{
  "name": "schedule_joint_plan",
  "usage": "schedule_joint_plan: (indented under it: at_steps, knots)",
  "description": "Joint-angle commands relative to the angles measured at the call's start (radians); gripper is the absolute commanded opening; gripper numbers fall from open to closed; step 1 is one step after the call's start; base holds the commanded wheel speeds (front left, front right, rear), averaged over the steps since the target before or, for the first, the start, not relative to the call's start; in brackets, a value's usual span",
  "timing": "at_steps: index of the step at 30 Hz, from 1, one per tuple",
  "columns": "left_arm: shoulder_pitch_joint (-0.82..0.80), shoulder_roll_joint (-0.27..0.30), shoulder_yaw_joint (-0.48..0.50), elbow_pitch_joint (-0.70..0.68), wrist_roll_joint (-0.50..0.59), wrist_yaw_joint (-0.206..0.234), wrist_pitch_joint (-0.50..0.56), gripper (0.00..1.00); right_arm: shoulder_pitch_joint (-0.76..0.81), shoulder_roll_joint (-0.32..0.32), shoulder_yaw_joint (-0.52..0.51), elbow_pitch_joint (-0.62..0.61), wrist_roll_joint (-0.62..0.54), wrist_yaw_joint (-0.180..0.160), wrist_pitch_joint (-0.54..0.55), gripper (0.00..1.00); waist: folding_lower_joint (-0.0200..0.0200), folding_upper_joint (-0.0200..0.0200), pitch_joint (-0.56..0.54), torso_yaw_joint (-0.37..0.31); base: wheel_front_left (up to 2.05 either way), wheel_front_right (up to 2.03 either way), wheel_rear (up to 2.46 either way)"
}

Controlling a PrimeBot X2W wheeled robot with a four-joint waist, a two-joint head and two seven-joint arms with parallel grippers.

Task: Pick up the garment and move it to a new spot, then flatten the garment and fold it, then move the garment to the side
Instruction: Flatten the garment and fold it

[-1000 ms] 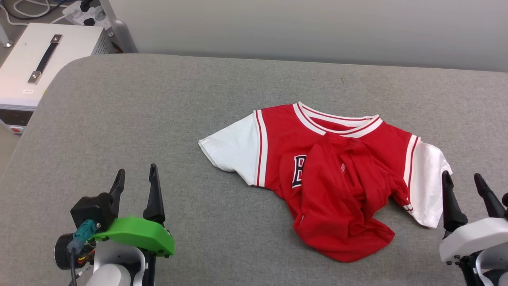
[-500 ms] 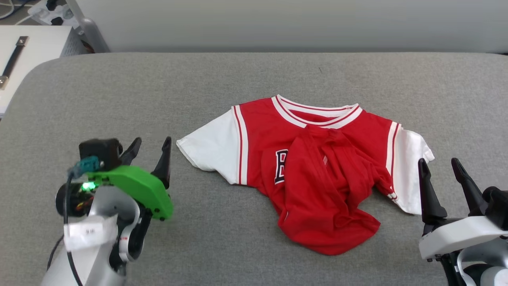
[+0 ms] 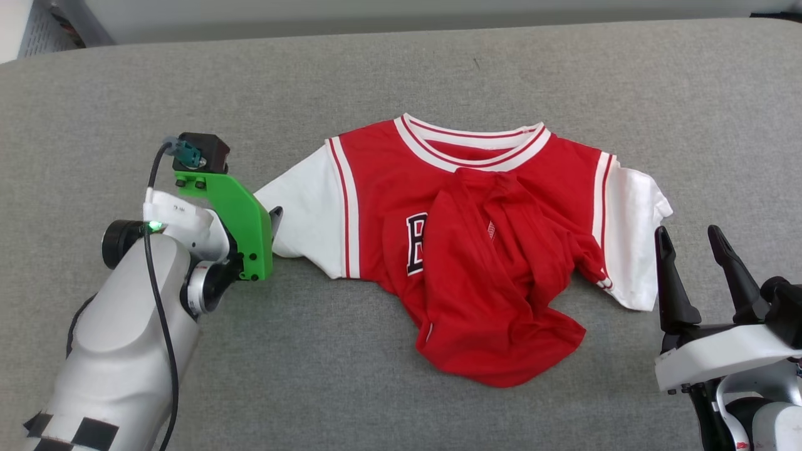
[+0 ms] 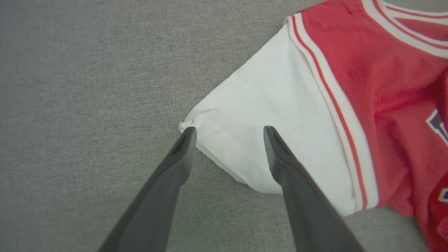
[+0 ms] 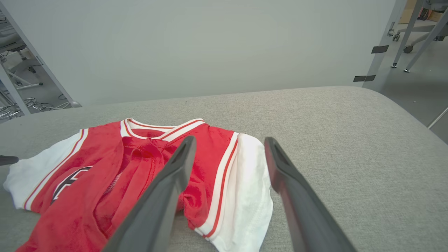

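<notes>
The garment [image 3: 476, 250], a red jersey with white sleeves, lies face up but rumpled near the middle of the grey padded table [image 3: 188, 75]. Its lower half is thrown up over the chest, so that only a "B" of the black print shows. The left gripper [image 4: 227, 131], which a second ago hung well short of the shirt near the table's front edge, has reached in to the left sleeve [image 3: 307, 207]. Seen from its wrist, the jaws stand wide apart, one fingertip at the cuff's outer corner and the other over the white cloth, with nothing pinched yet; whether the tips touch the fabric cannot be told. The robot's head has also dipped forward, bringing the shirt closer in its view, though the shirt itself lies as it did. The right gripper [image 3: 687, 232], jaws equally spread and empty, keeps its station just beside the right sleeve [image 3: 633, 238]. The pick-up looks about to begin from the left, while the move, flattening and folding all remain ahead
</notes>
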Motion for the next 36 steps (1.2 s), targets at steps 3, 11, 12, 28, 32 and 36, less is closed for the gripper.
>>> schedule_joint_plan:
  at_steps: [3, 11, 12, 28, 32, 36]
  knots:
    - [-0.069, -0.011, -0.020, 0.106, -0.010, -0.024, 0.057, 1.00, -0.020, 0.002, 0.000, 0.003, 0.009, -0.001, -0.007, 1.00, 0.0000, 0.0000, 0.038, -0.020, 0.00, 0.00, 0.00]
    - [-0.129, -0.058, -0.087, 0.327, -0.019, -0.089, 0.200, 1.00, -0.029, 0.002, 0.005, 0.008, 0.016, -0.001, 0.001, 1.00, 0.0000, 0.0000, 0.064, -0.027, 0.00, 0.00, 0.00]
    - [-0.128, -0.068, -0.096, 0.350, -0.026, -0.100, 0.224, 0.48, -0.029, 0.002, 0.006, 0.010, 0.014, -0.001, 0.004, 1.00, 0.0000, 0.0000, 0.064, -0.028, 0.00, 0.00, 0.00]
    - [-0.189, -0.094, -0.108, 0.429, -0.008, -0.129, 0.017, 0.00, -0.024, -0.054, -0.030, 0.053, -0.003, -0.001, 0.055, 1.00, 0.0000, 0.0000, -0.008, 0.000, 0.00, 0.00, 0.00]
    - [-0.190, -0.067, -0.086, 0.389, -0.007, -0.117, -0.075, 0.00, -0.030, -0.096, -0.086, 0.124, 0.039, -0.001, 0.101, 1.00, 0.0000, 0.0000, -0.041, 0.014, 0.00, 0.00, 0.00]
    - [-0.174, -0.040, -0.079, 0.321, 0.000, -0.102, -0.113, 0.00, -0.054, -0.142, -0.114, 0.198, 0.093, -0.001, 0.138, 1.00, 0.0000, 0.0000, -0.055, 0.028, 0.00, 0.00, 0.00]
